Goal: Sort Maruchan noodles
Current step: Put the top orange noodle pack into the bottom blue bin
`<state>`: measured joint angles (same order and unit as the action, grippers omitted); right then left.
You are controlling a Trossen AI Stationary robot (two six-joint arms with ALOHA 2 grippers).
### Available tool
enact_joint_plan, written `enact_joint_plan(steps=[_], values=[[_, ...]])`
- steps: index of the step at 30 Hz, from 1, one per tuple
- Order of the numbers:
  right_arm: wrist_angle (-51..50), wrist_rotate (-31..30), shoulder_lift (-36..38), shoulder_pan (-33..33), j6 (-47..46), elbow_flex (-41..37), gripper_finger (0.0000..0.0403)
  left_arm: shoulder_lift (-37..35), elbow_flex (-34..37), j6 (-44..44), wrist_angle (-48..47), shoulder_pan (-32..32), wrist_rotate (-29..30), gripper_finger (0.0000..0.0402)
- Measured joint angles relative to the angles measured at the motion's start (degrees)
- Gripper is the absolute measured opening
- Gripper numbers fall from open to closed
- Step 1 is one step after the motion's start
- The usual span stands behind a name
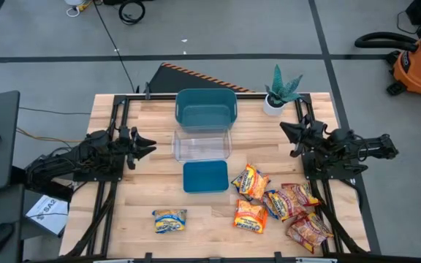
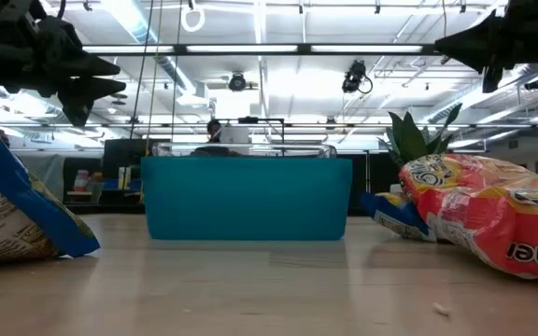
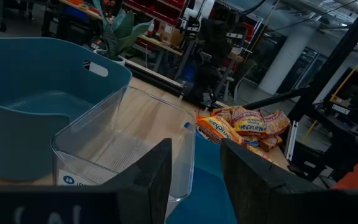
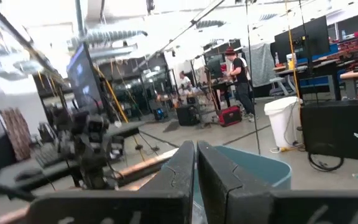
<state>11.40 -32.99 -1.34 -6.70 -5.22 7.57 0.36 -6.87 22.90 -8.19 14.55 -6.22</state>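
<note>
Flanking clear bin (image 1: 202, 145), arms apart

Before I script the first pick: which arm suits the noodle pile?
Probably right. The right claw hovers on the side where the noodle pile lies; the left claw hangs left of the bins.

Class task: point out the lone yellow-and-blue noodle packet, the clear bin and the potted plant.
Yellow-and-blue noodle packet (image 1: 169, 220), high view, centre of its printed face.
Clear bin (image 1: 175, 145), high view, on its left wall.
Potted plant (image 1: 273, 104), high view, on its white pot.
</note>
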Motion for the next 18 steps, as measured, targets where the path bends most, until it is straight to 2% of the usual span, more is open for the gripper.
enact_joint_plan(steps=[6,7,9,11,18], values=[[14.4,0.5,-0.1,0.1,-0.2,0.0,0.0024,0.0,0.0,0.0,0.0,0.0,0.0,0.0142],[17.3,3.7,-0.1,0.1,1.8,0.1,0.0024,0.0,0.0,0.0,0.0,0.0,0.0,0.0142],[18.6,14.4,-0.7,0.1,6.0,2.2,0.0024,0.0,0.0,0.0,0.0,0.0,0.0,0.0142],[15.1,19.6,-2.8,0.1,6.6,6.5,0.0024,0.0,0.0,0.0,0.0,0.0,0.0,0.0142],[-11.4,12.6,-19.7,0.1,4.8,24.9,0.0024,0.0,0.0,0.0,0.1,0.0,0.0,0.0142]])
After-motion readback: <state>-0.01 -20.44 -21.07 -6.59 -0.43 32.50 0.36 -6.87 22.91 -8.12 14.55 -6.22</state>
